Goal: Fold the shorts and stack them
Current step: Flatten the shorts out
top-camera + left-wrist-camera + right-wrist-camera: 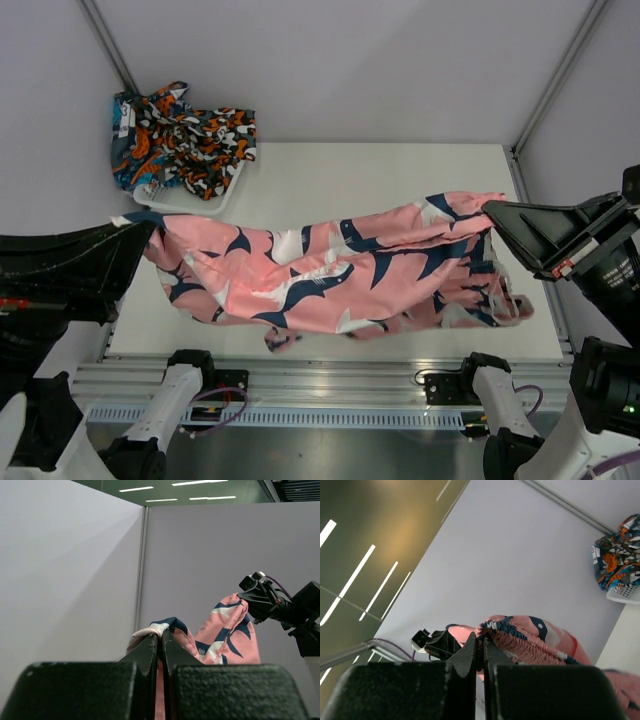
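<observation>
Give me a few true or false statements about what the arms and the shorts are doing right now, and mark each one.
1. The left gripper is shut on the pink shorts. True.
2. The right gripper is open and empty. False: it is shut on the other end of the pink shorts.
3. The pink shorts lie neatly folded. False: they are unfolded, held stretched between the two grippers.
4. The other shorts are heaped in the basket at the far left. True.
</observation>
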